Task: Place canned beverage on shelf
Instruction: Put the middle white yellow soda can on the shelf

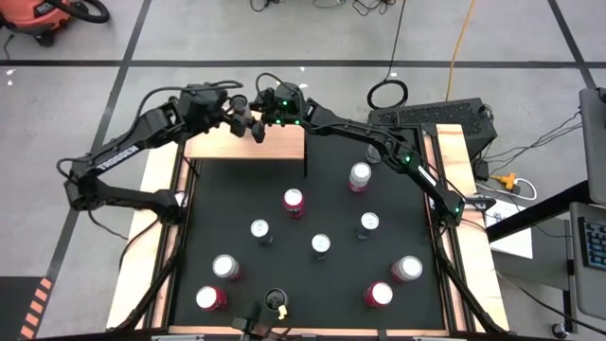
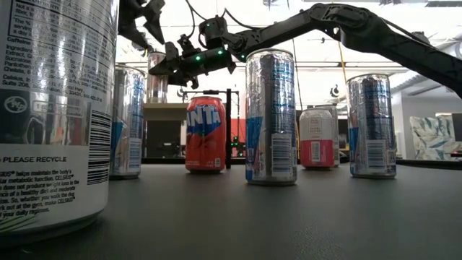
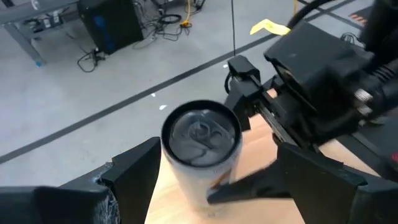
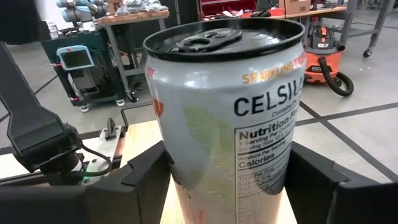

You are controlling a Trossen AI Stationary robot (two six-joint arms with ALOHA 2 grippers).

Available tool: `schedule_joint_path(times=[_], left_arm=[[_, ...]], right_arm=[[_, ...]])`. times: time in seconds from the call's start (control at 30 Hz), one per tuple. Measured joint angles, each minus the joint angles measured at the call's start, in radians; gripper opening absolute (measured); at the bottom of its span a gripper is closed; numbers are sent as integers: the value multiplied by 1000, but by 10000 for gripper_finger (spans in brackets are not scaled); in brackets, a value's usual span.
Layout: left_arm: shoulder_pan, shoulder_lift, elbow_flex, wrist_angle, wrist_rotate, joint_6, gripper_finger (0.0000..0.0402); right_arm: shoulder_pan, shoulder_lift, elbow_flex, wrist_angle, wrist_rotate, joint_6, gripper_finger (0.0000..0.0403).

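Nearest the front edge of the counter (image 1: 312, 284) stand loose drink cans, one tall silver can (image 2: 50, 108) looming closest in the low view. Farther back among them is an orange can (image 2: 206, 133). Beyond these, at the counter's far edge, sits the shelf (image 1: 284, 144), a pale wood board on thin black supports.

Both arms meet above it. The canned beverage (image 4: 230, 124), silver with a dark top, is upright over the board between the two grippers. Its base is hidden, so I cannot tell whether it rests on the wood.

The right gripper (image 4: 227, 165) has its fingers (image 4: 143, 180) closed against both sides of the beverage. The left gripper (image 3: 186, 171) has its fingers (image 3: 134, 174) set wide either side of it, and I cannot tell whether they press it.
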Motion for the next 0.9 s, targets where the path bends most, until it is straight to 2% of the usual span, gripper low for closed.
schedule_joint_path(times=[0.1,0.3,0.5,0.9], left_arm=[[12,8,0,20,22,-4,337],[49,31,0,7,42,-53,394],[77,73,0,7,72,-53,392],[77,79,0,9,87,-53,391]], right_arm=[[0,0,0,0,1,1,237],[0,0,0,0,1,1,237],[1,-4,0,-24,20,-1,237],[2,-4,0,-28,19,-18,242]])
